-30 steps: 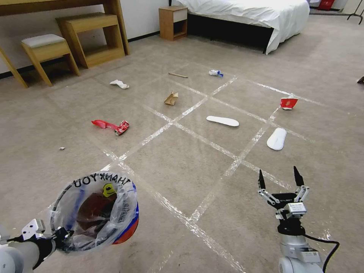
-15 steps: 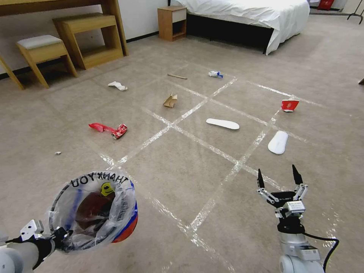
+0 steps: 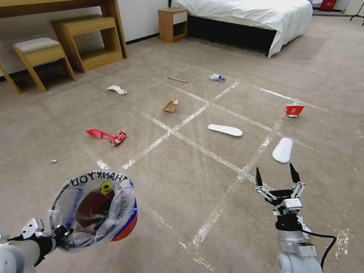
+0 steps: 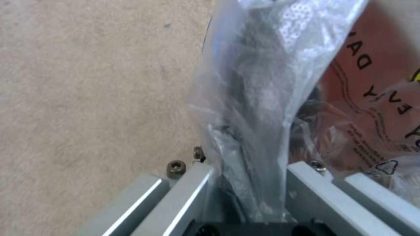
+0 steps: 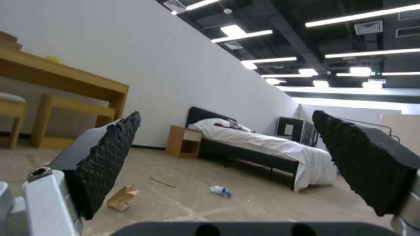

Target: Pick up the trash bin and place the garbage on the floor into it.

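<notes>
The view had rolled forward, litter sliding nearer. Left gripper (image 3: pixel 57 233) fingers clamped the trash bin (image 3: pixel 94 210) rim, held low left; right gripper (image 3: pixel 275 177) spread wide above bare floor (image 3: pixel 182 170), white oblong piece (image 3: pixel 283 149) just ahead.

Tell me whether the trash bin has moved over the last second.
Yes. In the left gripper, the trash bin has advanced with the robot: the red wrapper now lies nearer its rim.

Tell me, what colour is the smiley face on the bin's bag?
Yellow: the smiley shows best in the head view.
</notes>
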